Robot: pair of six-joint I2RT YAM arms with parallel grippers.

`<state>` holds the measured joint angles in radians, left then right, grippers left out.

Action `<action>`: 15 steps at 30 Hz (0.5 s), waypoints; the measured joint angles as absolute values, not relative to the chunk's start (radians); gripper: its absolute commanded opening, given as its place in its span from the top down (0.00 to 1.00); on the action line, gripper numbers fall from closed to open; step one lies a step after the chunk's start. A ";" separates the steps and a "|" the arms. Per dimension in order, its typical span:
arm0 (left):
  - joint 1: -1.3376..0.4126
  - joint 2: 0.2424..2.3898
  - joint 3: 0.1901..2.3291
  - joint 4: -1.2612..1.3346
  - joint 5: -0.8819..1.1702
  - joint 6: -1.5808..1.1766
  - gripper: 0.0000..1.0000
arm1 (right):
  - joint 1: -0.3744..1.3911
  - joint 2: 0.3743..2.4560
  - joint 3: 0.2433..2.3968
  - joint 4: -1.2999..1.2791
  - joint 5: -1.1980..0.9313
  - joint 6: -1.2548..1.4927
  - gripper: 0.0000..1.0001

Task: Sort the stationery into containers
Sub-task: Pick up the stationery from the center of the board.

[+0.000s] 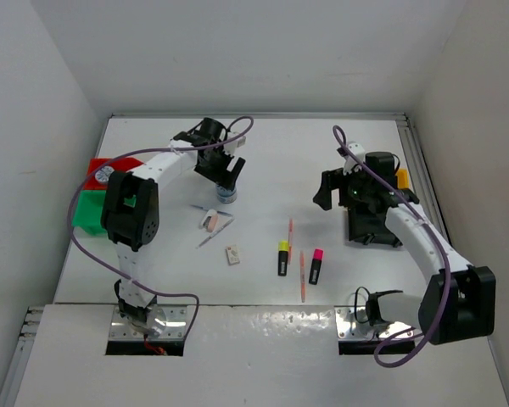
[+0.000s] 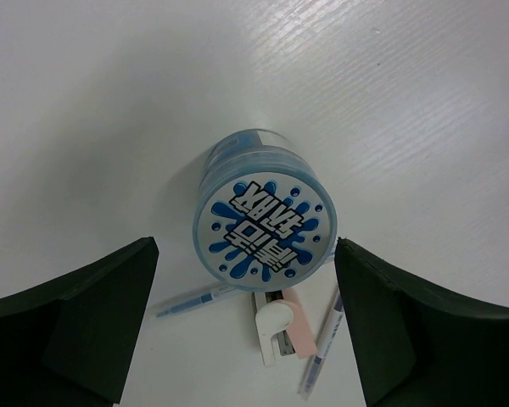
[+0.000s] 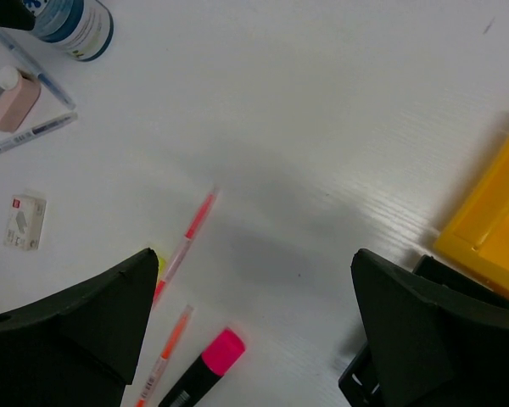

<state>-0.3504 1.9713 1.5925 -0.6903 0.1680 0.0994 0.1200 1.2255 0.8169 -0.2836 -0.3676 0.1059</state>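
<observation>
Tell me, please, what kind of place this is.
Probably a robot test cell: a white table boxed in by plain walls, a left arm and a right arm bolted at its near edge, highlighters and a red bin set out on it.

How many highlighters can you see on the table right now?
2. The yellow-capped highlighter lies just left of an orange pencil, the pink-capped highlighter just right of it. Others may be hidden from view.

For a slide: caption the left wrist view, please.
Open left gripper hovering over a blue-white jar beside two pens and a pink eraser.
</observation>
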 measured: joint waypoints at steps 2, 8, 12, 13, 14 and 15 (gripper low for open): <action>-0.353 1.980 1.594 -0.690 0.167 0.099 0.11 | 0.120 1.244 0.820 -0.281 -0.373 0.113 0.07; -0.372 2.012 1.594 -0.690 0.142 0.099 0.13 | 0.120 1.273 0.837 -0.281 -0.380 0.122 0.08; -0.378 2.024 1.594 -0.689 0.128 0.099 0.15 | 0.120 1.287 0.848 -0.278 -0.384 0.126 0.08; -0.379 2.024 1.594 -0.689 0.126 0.099 0.16 | 0.120 1.290 0.851 -0.278 -0.387 0.128 0.08; -0.380 2.024 1.594 -0.688 0.122 0.099 0.18 | 0.120 1.293 0.852 -0.277 -0.388 0.129 0.08; -0.380 2.024 1.594 -0.685 0.118 0.097 0.19 | 0.120 1.295 0.852 -0.278 -0.390 0.130 0.08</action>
